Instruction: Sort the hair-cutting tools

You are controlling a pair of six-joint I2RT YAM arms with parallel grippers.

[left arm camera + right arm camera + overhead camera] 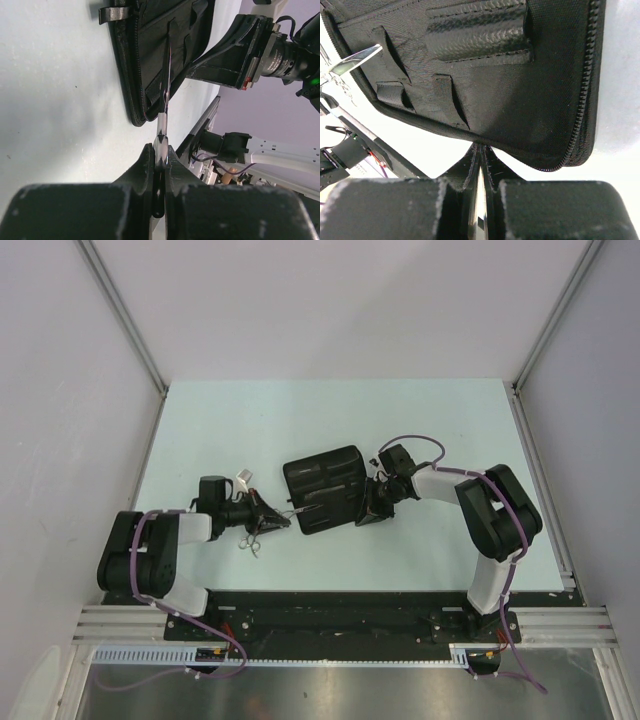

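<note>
White walls enclose a pale green tabletop (420,420) on three sides.

Left arm (150,550): elbow folded back near its base, forearm lying low and reaching toward the centre. Right arm (495,515): elbow raised, forearm coming in from the right, wrist turned down to the tabletop.

Black fabric case (325,485): lies flat and open at mid-table between the two arms. It is zipped around the rim, with stitched loops and slanted slot pockets across the lining.

Left pincer (278,521): closed narrow on the scissors (163,127) and gripping them by the handle end, level with the tabletop.

Right pincer (372,512): fingers drawn together, only a thin bright sliver between them. The tips sit at the case's zipped edge. Cannot tell whether they pinch the fabric or merely touch it.

Scissors: slim and silver. The bright, tapered blades run from the left fingertips over the case rim, with the tip inside one slot pocket near the case's corner. The rings are hidden behind the fingers.

Second pair of scissors (250,540): small, silver, ring-handled. It lies on the tabletop just beside the left pincer on the near side, apart from the case.
</note>
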